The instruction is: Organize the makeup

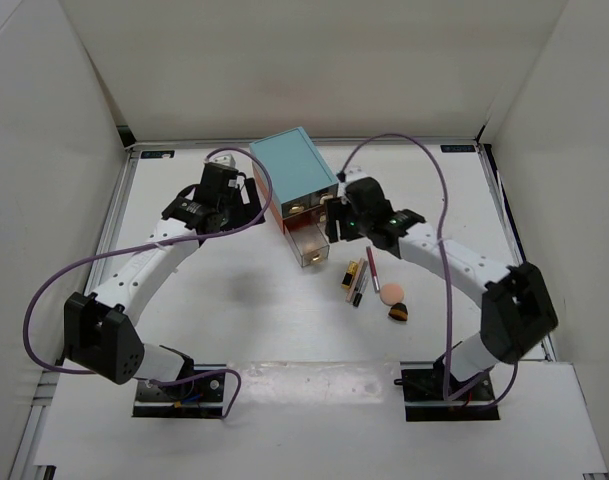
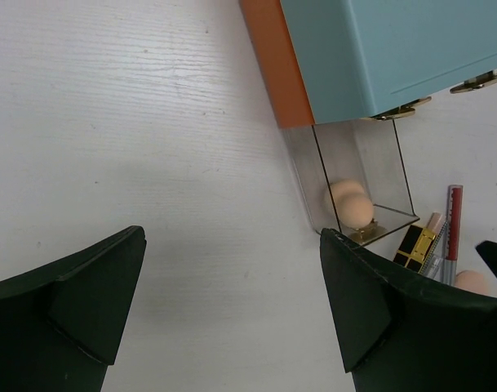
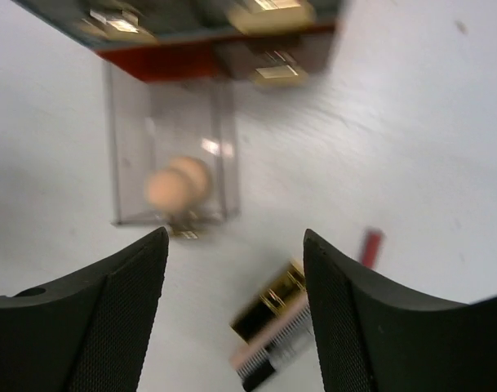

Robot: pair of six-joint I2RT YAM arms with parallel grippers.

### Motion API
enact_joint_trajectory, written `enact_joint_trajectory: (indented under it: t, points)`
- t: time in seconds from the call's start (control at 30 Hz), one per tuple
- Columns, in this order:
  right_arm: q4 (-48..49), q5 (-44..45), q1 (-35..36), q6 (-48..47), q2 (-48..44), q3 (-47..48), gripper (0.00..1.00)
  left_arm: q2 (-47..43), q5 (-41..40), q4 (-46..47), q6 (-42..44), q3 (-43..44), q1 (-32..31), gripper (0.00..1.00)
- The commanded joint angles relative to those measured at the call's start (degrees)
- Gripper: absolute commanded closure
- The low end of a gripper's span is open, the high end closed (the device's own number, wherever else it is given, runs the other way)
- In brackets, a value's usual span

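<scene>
- My left gripper (image 2: 232,235) is open wide and holds nothing. It hangs over the bare white worktop (image 1: 234,310), on the left side of the teal box (image 1: 294,168).
- My right gripper (image 3: 234,234) is open too, with nothing held between its fingers. It hangs just in front of the box, close to the right side of the drawer.
- A clear drawer (image 2: 379,175) sticks out from the bottom of the box, pulled open.
- Two peach sponges (image 2: 352,208) sit inside that drawer, touching each other.
- The rest of the makeup lies on the worktop, just to the right of the drawer.
- The gold lipstick tube (image 1: 351,275) lies flat there. It is black and gold.
- A thin red stick (image 1: 373,268) lies a little to the right of the tube.
- Two more slim sticks lie by the tube, but they are too small for me to say more.
- A loose peach sponge (image 1: 390,292) sits a bit further right, near the sticks.
- A small dark thing (image 1: 399,313) with some orange on it sits just below that sponge. I cannot tell what it is.
- The right wrist view is blurry, so I cannot see fine things there.
</scene>
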Motion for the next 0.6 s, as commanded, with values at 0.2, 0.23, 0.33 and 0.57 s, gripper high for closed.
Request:
enact_joint_trajectory:
  t: [0.2, 0.23, 0.33, 0.57]
  points:
    - [-12.70, 0.93, -9.32, 8.65, -12.57, -19.49, 0.29, -0.31, 2.53, 2.67, 0.10, -0.90, -0.14, 0.02]
    - [-13.83, 1.28, -9.93, 9.88, -13.27, -20.46, 0.29, -0.23, 2.53, 2.32, 0.18, -0.81, -0.23, 0.02]
    - [-12.62, 3.04, -10.90, 11.99, -15.37, -24.41, 0.29, -0.22, 2.80, 2.32, -0.08, -0.98, -0.23, 0.02]
    - [-9.98, 3.75, -16.52, 14.99, -18.90, -30.40, 0.30, -1.28, 3.24, 2.67, -0.61, -2.39, -0.31, 0.02]
